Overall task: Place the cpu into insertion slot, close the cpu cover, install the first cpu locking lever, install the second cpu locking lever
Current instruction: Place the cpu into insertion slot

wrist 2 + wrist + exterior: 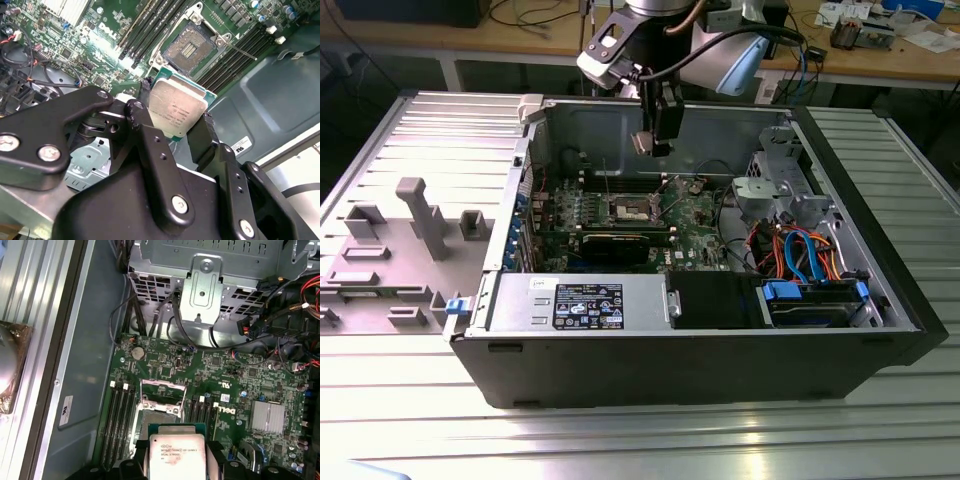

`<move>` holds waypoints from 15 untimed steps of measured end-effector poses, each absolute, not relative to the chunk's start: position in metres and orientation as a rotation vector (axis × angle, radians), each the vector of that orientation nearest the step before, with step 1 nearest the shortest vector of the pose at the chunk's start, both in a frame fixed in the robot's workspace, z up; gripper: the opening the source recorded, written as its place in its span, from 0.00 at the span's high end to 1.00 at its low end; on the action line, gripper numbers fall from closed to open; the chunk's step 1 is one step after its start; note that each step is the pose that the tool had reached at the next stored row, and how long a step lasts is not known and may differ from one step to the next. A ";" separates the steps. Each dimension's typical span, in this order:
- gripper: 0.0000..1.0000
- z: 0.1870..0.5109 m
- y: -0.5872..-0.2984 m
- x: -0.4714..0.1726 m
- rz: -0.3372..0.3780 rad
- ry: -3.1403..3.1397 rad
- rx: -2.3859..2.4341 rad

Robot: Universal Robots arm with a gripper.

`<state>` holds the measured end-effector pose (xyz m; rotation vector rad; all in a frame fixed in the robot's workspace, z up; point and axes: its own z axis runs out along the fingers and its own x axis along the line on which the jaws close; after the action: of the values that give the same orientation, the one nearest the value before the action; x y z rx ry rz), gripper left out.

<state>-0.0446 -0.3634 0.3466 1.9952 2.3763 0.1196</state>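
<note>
**Base:** Checking in: where does the job stand?

**Operator:** I have the hand (655, 145) clenched on the cpu (178, 111), gripping it by two opposite edges, with its metal top turned toward both wrist cameras. It hangs above the insertion slot (159, 415) and well apart from it, inside the open computer case (670, 365) that sits on the ribbed surface (880, 430).

**Base:** So nothing is seated?

**Operator:** Nothing yet. The slot's pin field lies bare in both wrist views. The cpu cover (163, 383) looks swung up off the slot, standing along one edge of it. A thin locking lever (240, 50) lies unlatched just beside the slot. I can't make out the other lever.

**Base:** How far along, then?

**Operator:** Early, by my reckoning. The chip is picked up and carried over the slot, and that's all. Seating it, shutting the cover and hooking down both levers are all undone.
</note>
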 end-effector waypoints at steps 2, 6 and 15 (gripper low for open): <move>0.46 0.347 -0.363 -0.045 0.120 2.376 1.995; 0.46 0.347 -0.363 -0.045 0.120 2.376 1.995; 0.46 0.346 -0.363 -0.045 0.119 2.361 2.012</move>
<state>-0.0451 -0.3635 0.3465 2.0123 2.3612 0.1192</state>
